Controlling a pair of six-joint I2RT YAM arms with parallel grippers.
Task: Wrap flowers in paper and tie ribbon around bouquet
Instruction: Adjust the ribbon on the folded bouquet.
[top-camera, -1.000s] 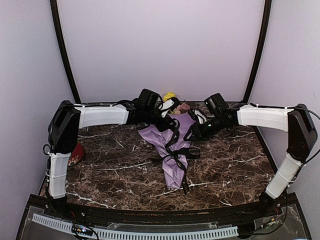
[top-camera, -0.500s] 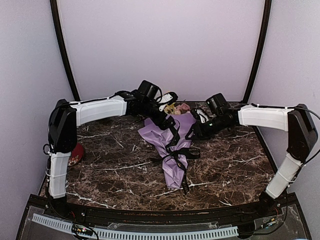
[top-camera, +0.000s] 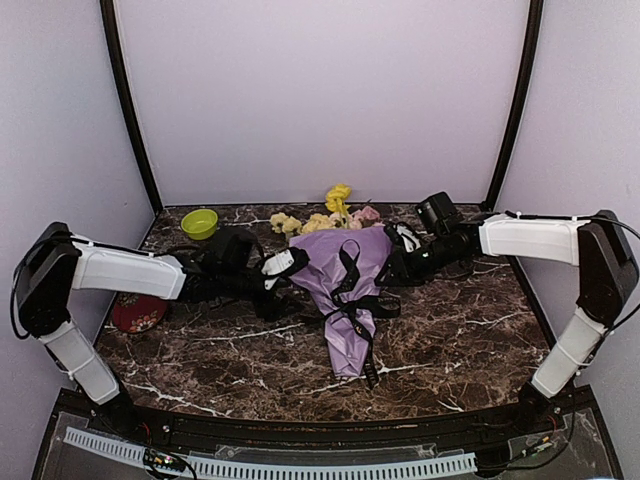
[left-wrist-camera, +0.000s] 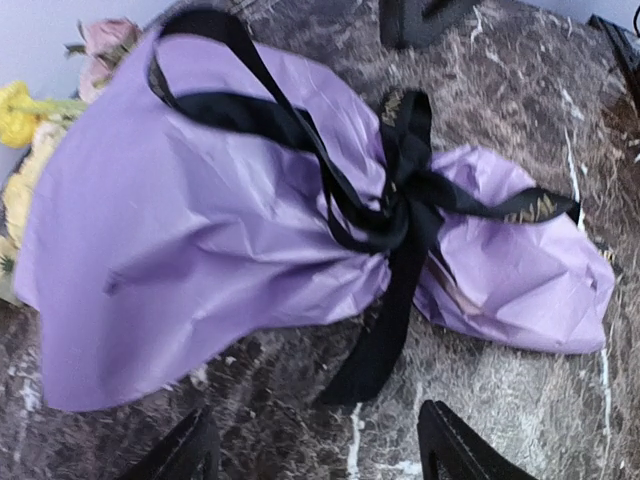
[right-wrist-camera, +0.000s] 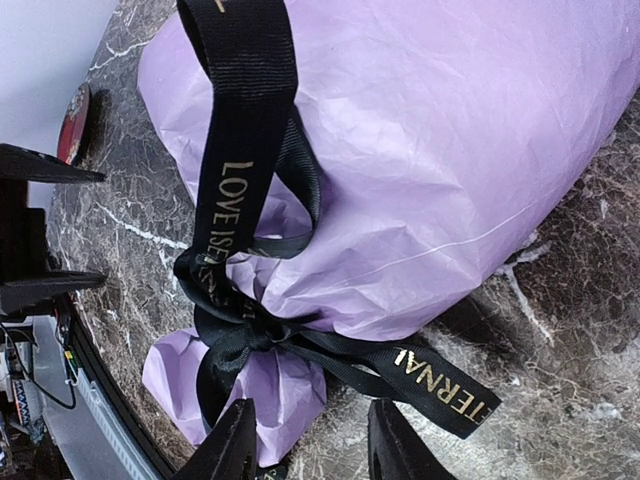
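From above, the bouquet lies on the marble table at its middle, with the wide mouth at the far end and the narrow tail pointing near. The flowers, yellow, cream and pink, stick out of the far end. The lilac paper is cinched by the black ribbon, which is knotted low on the cone with loops and loose ends. The left gripper sits just beside the paper's left edge, and the right gripper is near its right edge. A green bowl stands far left, and a red dish lies partly under the left arm.

In the left wrist view, the two fingers stand spread at the bottom edge with only marble and the end of a ribbon tail between them: released, grasping nothing. The bundle lies beyond them, with the knot to the right and the blooms at the far left.

In the right wrist view, the fingers are parted and hold nothing. The paper's tail lies close beside one of them, though I cannot tell if they touch. The ribbon carries gold lettering and is tied in a bow around the narrow end of the paper
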